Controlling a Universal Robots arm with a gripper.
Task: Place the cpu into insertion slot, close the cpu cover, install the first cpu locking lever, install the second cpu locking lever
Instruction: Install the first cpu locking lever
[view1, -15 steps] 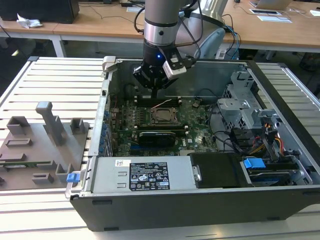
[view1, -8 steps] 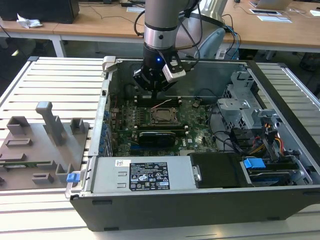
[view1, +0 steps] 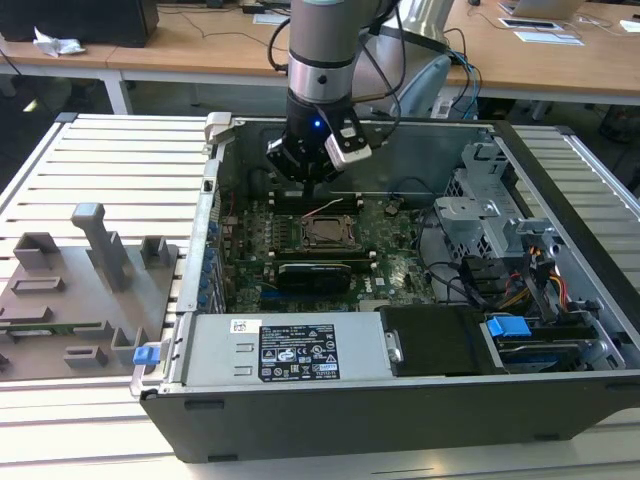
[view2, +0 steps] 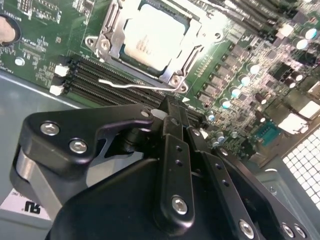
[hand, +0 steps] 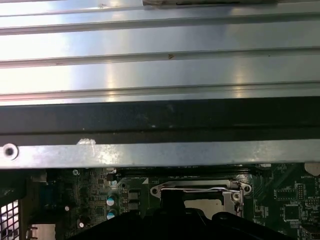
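Observation:
The cpu (view2: 150, 36), a silver-topped square, lies in the insertion slot (view1: 328, 233) on the green board. The cpu cover (view2: 109, 35), a metal frame, is folded down around it; the same frame shows in the first wrist view (hand: 200, 189). One thin wire locking lever (view2: 132, 85) stands loose along the socket's edge, next to the black memory slots, and shows as a pale line (view1: 325, 209) in the exterior view. My gripper (view2: 172, 111) hovers just above that lever, fingers together with nothing between them. From the exterior view the gripper (view1: 310, 188) hangs behind the socket.
The board sits deep inside an open computer case (view1: 300, 410) with metal walls all round. A black box (view1: 440, 340) and a drive cage (view1: 485, 215) with cables lie toward the exterior view's right. A grey fixture tray (view1: 80, 290) rests outside toward its left.

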